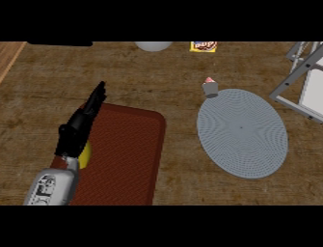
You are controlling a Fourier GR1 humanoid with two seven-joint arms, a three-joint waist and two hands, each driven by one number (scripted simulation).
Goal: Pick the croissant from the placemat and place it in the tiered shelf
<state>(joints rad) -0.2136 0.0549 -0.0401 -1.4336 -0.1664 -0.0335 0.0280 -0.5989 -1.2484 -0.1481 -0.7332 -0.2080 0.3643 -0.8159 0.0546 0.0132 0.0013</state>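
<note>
My left hand [79, 126] hangs over the dark red placemat [125, 154] at the left, seen edge-on with its fingers straight and pointing to the far side. A small yellow patch [85, 157] peeks out from under its wrist on the mat; most of it is hidden, so I cannot tell what it is. No croissant shows plainly. The tiered shelf [307, 79], grey frame with white boards, stands at the right edge. My right hand is out of the view.
A round grey mat [242, 133] lies between the red placemat and the shelf. A small grey shaker with a pink top [210, 88] stands at its far rim. A white round object [153, 46] and a yellow box [203, 46] sit at the back.
</note>
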